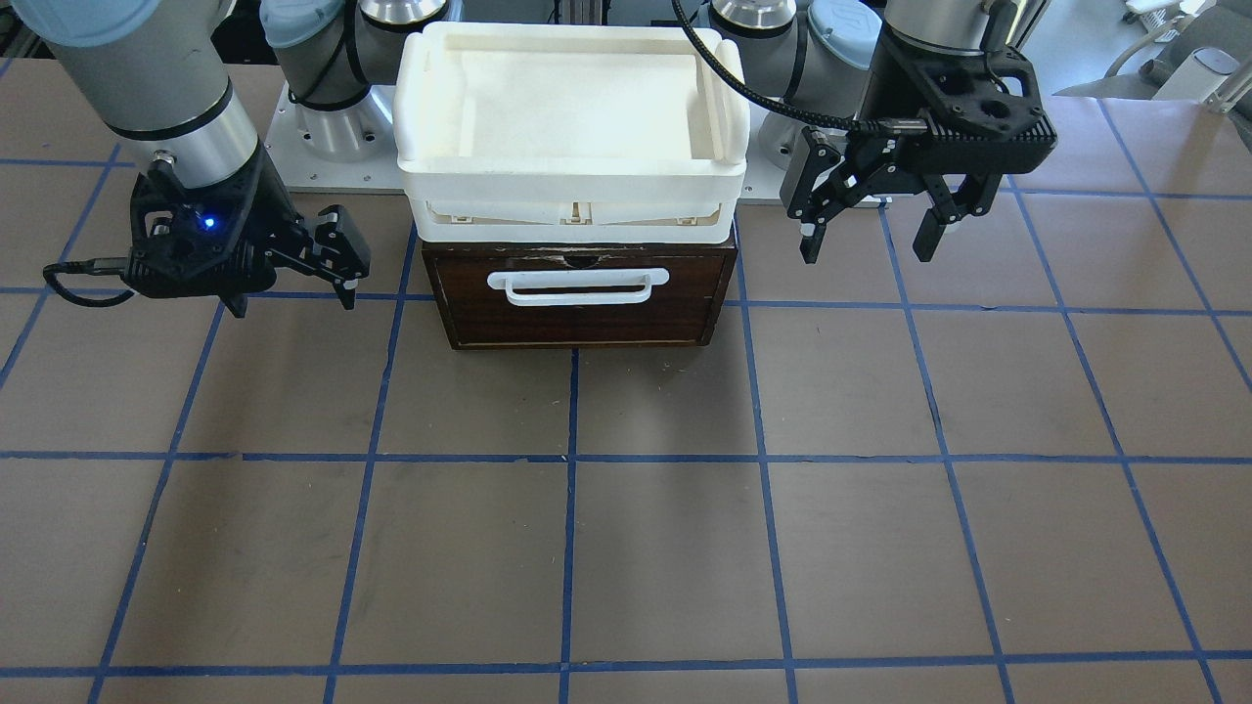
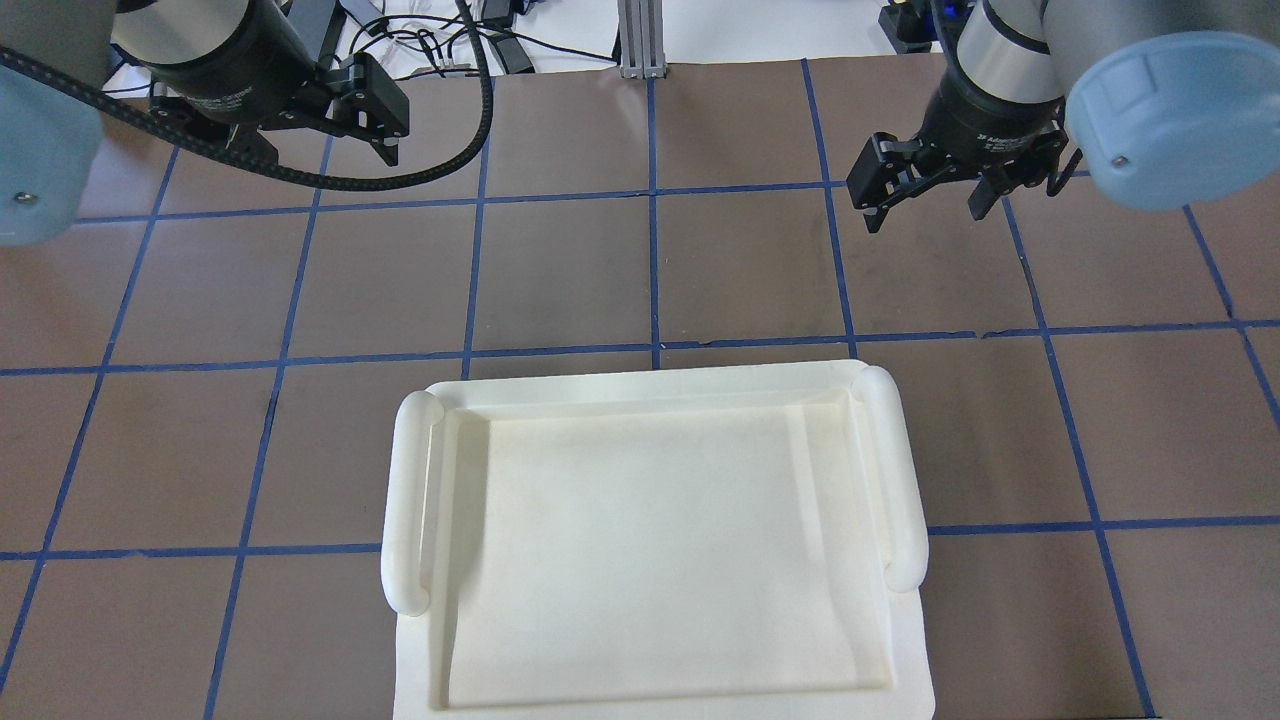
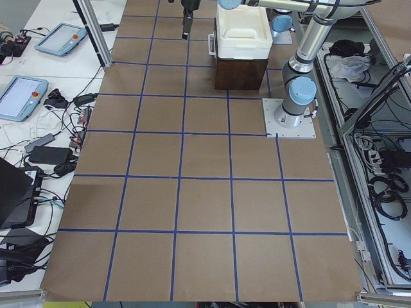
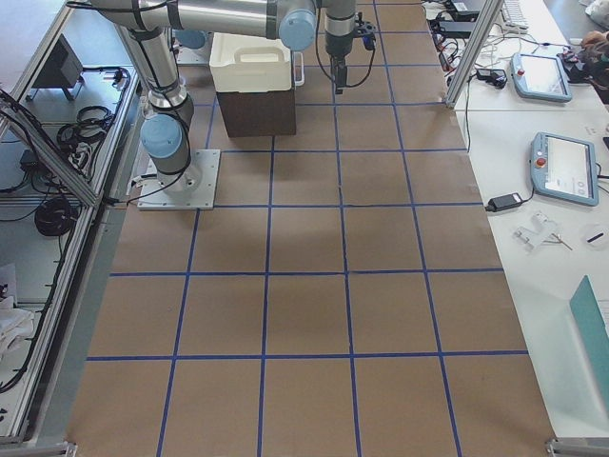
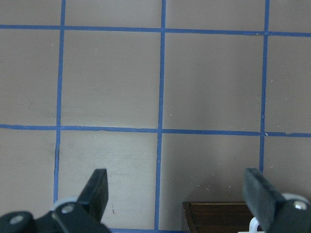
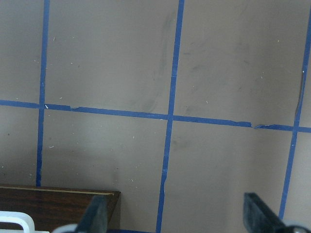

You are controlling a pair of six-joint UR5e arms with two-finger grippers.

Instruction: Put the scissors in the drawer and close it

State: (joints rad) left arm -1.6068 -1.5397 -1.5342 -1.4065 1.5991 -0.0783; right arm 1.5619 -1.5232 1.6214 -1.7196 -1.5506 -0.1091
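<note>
The drawer (image 1: 587, 328) has a dark brown wood front and a white bar handle (image 1: 577, 286). It sits shut in its box at the robot's end of the table. The scissors show in no view. My left gripper (image 1: 866, 244) hangs open and empty above the table, beside the drawer box. My right gripper (image 1: 293, 298) hangs open and empty on the box's other side. The left wrist view shows the open fingers (image 5: 97, 191) and a corner of the drawer front (image 5: 218, 216). The right wrist view shows the drawer front's other corner (image 6: 58, 206).
A white plastic tray (image 1: 572, 108) rests on top of the drawer box and hides it in the overhead view (image 2: 650, 540). The brown table with blue grid lines (image 1: 626, 548) stretches away from the drawer. Tablets and cables lie on side benches (image 3: 26, 96).
</note>
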